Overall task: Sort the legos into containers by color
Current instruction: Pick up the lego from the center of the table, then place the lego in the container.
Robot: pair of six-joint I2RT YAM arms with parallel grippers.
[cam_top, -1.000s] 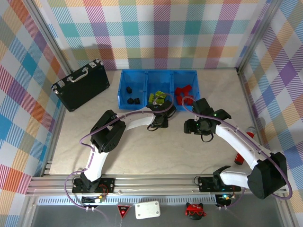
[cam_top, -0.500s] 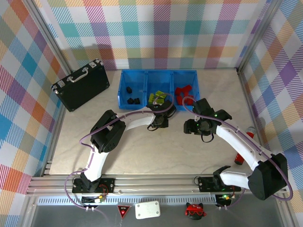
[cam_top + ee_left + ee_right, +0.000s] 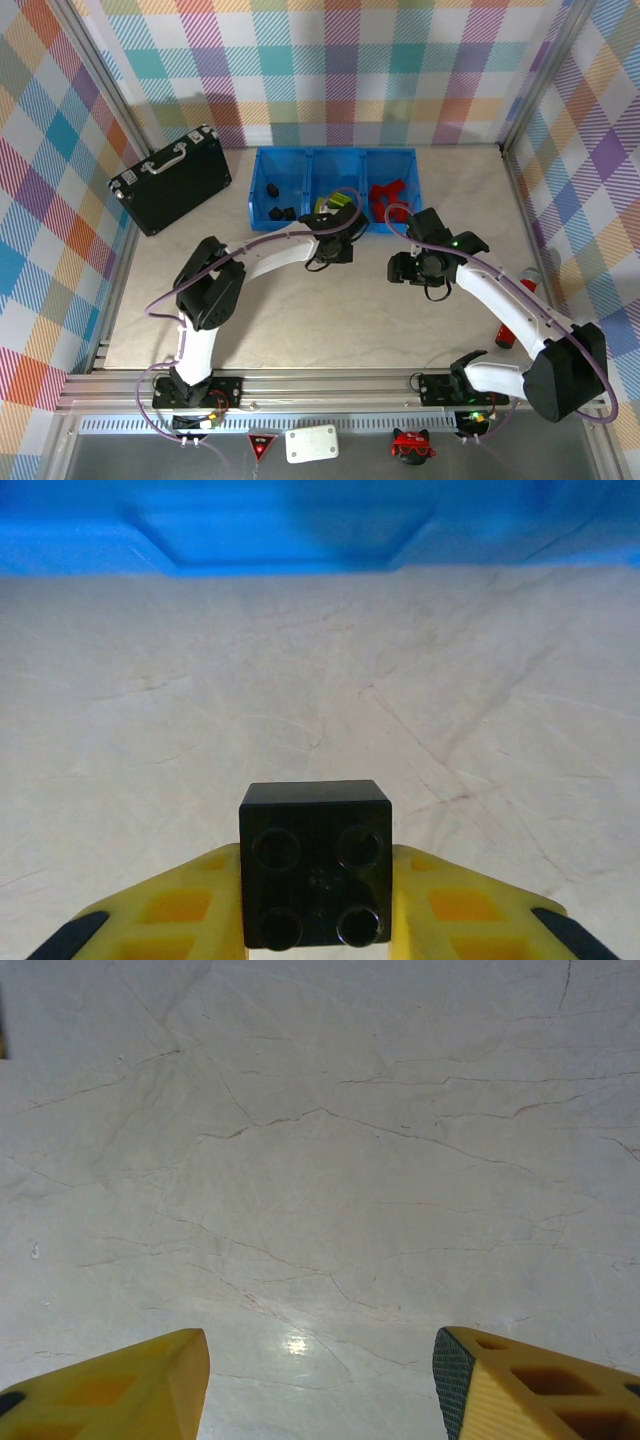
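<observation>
A black lego cube sits clamped between my left gripper's yellow fingers, studs facing the camera; the left gripper hovers just in front of the blue tray. The tray wall spans the top of the left wrist view. Black legos lie in the tray's left compartment, lime-green ones in the middle, red ones in the right. My right gripper stands open over bare table, its fingers wide apart with nothing between them.
A black hard case with a silver handle lies at the back left. A red object rests near the right wall. Checked walls enclose the marble-patterned tabletop.
My left arm has swung left and stretched toward the tray, carrying the gripper slightly back. The right arm has stayed still.
</observation>
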